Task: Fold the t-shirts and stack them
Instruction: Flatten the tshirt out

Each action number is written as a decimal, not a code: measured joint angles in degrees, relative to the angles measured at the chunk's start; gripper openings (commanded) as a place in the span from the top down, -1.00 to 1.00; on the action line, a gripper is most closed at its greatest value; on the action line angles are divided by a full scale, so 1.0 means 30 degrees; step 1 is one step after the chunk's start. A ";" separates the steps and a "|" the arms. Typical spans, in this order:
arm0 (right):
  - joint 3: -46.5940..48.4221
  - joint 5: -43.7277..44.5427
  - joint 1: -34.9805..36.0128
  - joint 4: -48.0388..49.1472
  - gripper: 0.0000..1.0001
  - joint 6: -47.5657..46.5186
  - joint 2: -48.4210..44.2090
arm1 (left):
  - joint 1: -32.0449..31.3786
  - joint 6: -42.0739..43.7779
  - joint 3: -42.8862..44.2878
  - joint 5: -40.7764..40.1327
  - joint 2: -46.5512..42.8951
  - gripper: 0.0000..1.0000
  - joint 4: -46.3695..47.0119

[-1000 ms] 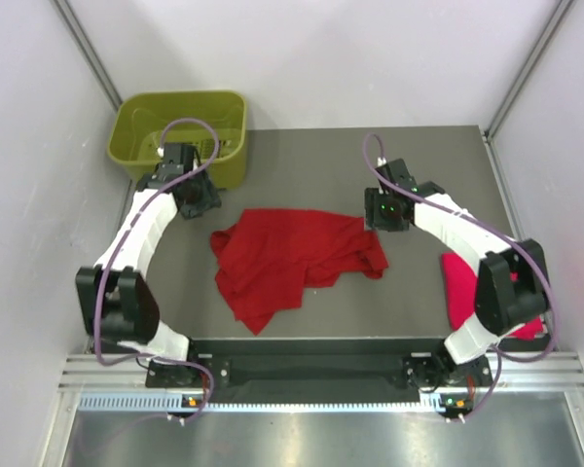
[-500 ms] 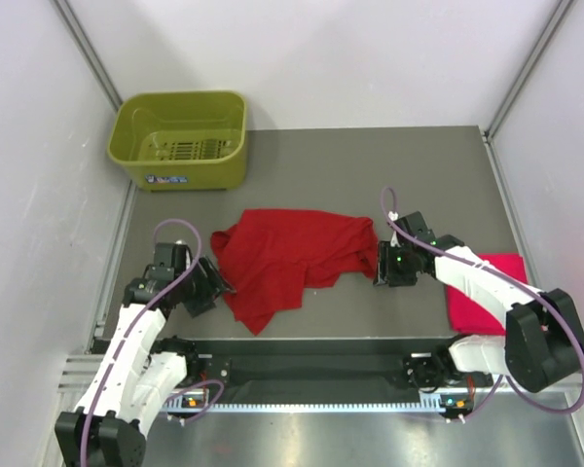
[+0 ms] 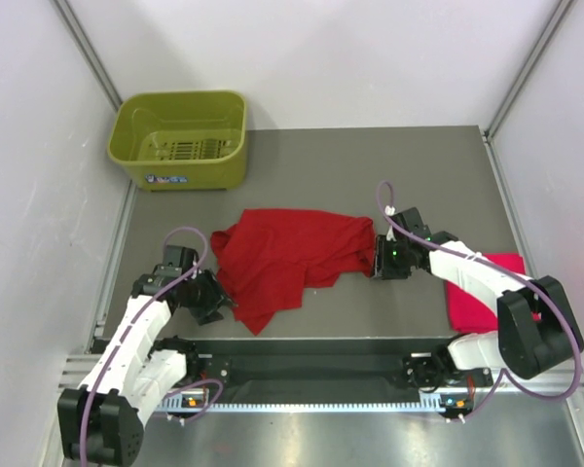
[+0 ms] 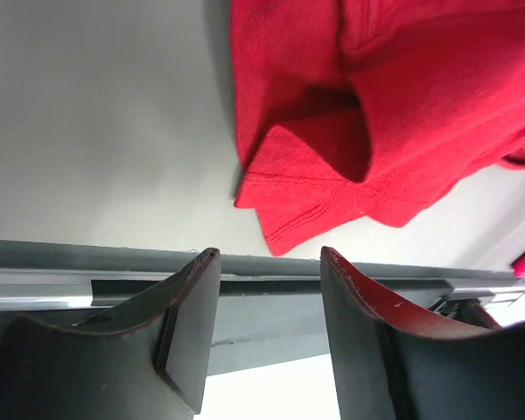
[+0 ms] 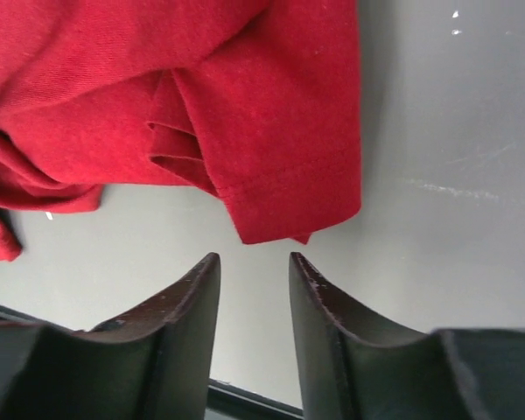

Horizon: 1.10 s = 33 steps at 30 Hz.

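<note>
A deep red t-shirt point(image 3: 287, 255) lies crumpled on the grey table point(image 3: 311, 165) in the middle. My left gripper point(image 3: 214, 306) is open and empty just left of its near-left corner; that hem corner shows in the left wrist view point(image 4: 306, 210), ahead of the jaws. My right gripper point(image 3: 378, 261) is open and empty at the shirt's right sleeve, whose hem point(image 5: 289, 197) lies just ahead of its jaws. A brighter pinkish red t-shirt point(image 3: 479, 292) lies folded at the right, partly hidden by the right arm.
An olive-green plastic basket point(image 3: 181, 138) stands at the back left corner. White walls close in on both sides. The table's near edge and a black rail point(image 3: 311, 355) run close under the left gripper.
The left arm swung from the basket down to the shirt's near-left corner, then edged closer. The right arm came from the back to the sleeve and shifted slightly left. The shirt moved little.
</note>
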 measured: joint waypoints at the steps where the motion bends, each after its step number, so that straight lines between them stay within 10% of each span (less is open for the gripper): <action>1: 0.0007 -0.0087 -0.0007 0.0058 0.33 0.0000 0.0000 | -0.0131 0.0007 -0.0058 -0.0022 0.0109 -0.05 0.0044; 8: 0.0022 -0.0510 -0.0146 0.0248 0.40 0.0036 -0.0073 | -0.0517 -0.0233 -0.0940 -0.0685 0.0809 0.22 0.1537; 16: -0.0007 -0.0750 -0.0204 0.0503 0.41 0.0066 -0.0743 | -0.0903 -0.1042 -0.2448 -0.0670 0.2120 0.07 0.3147; 33: -0.0306 -0.0794 -0.0306 0.0670 0.39 0.0364 -0.0801 | -0.1173 -0.1778 -0.2608 -0.0335 0.3031 0.96 0.4940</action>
